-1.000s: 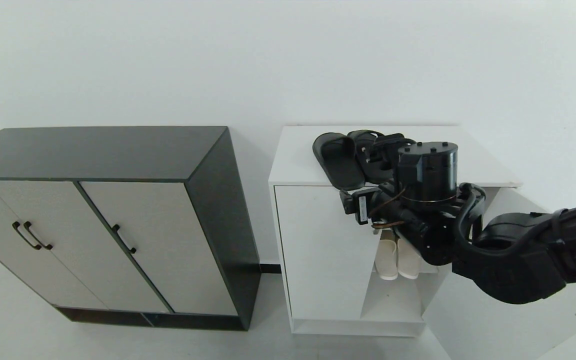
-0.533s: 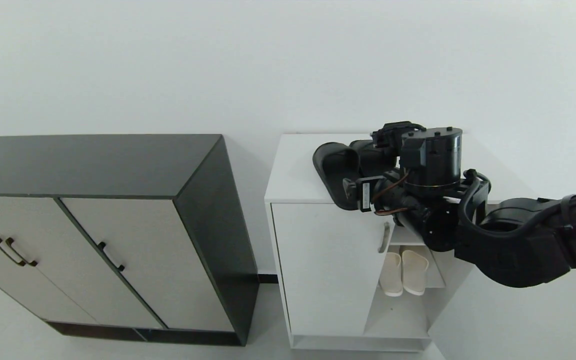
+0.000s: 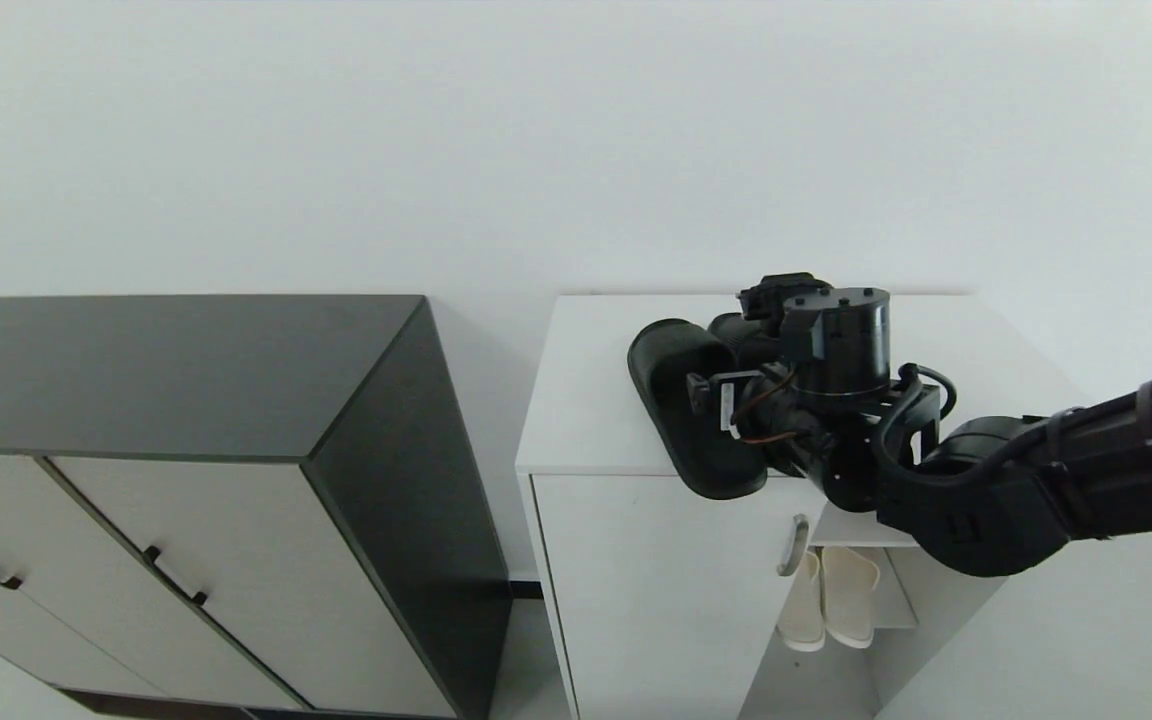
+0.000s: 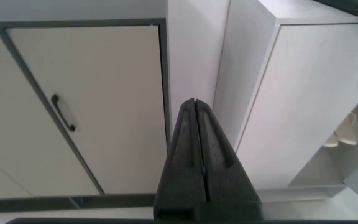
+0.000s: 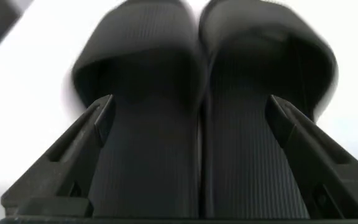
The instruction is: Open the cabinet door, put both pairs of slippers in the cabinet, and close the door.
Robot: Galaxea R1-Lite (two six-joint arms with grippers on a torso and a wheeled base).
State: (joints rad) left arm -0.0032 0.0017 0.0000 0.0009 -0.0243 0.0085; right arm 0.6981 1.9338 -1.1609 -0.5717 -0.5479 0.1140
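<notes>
step: looks like the grasp of the second pair. White slippers (image 3: 826,608) already inside on the shelf, black slippers (image 3: 681,400) not yet in.
black slippers: on top of white cabinet (image 3: 586,400), side by side and touching, one heel hanging over the front edge. Tight pairing lets one grip take both.
right gripper (image 5: 191,118): at the heel end of the black pair, jaws spread wide, one finger outside each slipper. Straddling so that a single squeeze clamps both. Contact with the sides: cannot tell.
left gripper (image 4: 196,155): low, facing the gap between dark cabinet (image 3: 186,370) and white cabinet. Jaws pressed together, nothing held. Probably parked clear of the right arm's path.
door (image 3: 656,590): swung open, handle (image 3: 791,545) on the free edge, opening toward the robot's right.
next: close on both, lift off the top, bring down past the door edge into the opening.
risk: soft soles may flex, one slipper may slide out under an off-centre squeeze; door edge sits near the descent path.
remaining: black pair in, door shut.
</notes>
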